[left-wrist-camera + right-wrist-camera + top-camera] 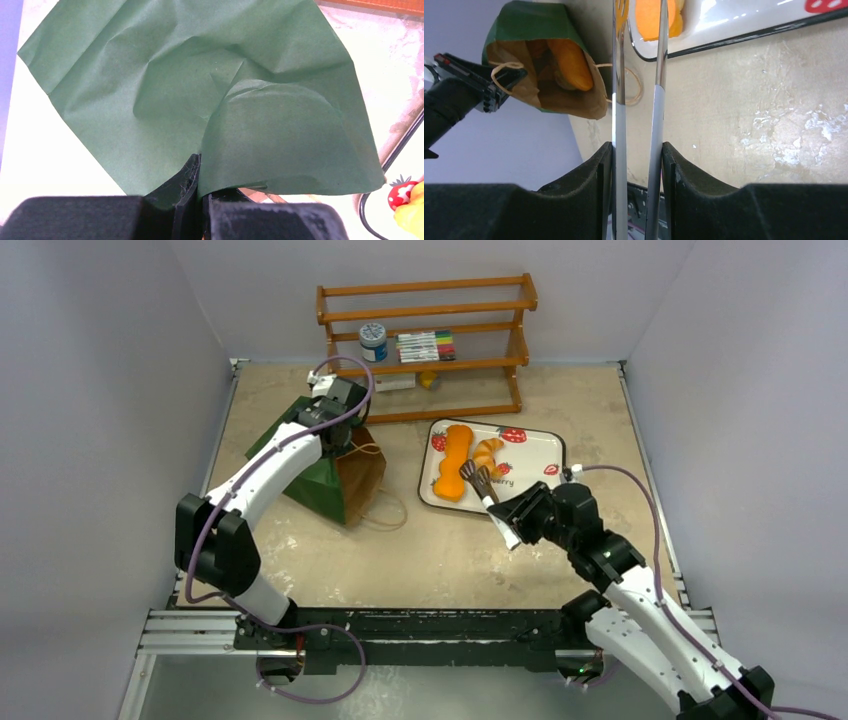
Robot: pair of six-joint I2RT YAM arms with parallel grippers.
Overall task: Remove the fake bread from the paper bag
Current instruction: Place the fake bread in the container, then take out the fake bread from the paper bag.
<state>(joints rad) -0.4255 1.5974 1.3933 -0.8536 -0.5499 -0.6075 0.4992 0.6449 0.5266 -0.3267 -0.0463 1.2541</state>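
Left fingers (pixel 186 176) clamp the paper bag (pixel 200 75) by its green edge; right fingers (pixel 684 172) squeeze metal tongs (pixel 658 100), tips over the strawberry tray (pixel 537 444).

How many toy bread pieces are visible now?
3: long flat orange piece and golden croissant on the strawberry-printed white tray; one orange loaf inside the green paper bag. More may be hidden.
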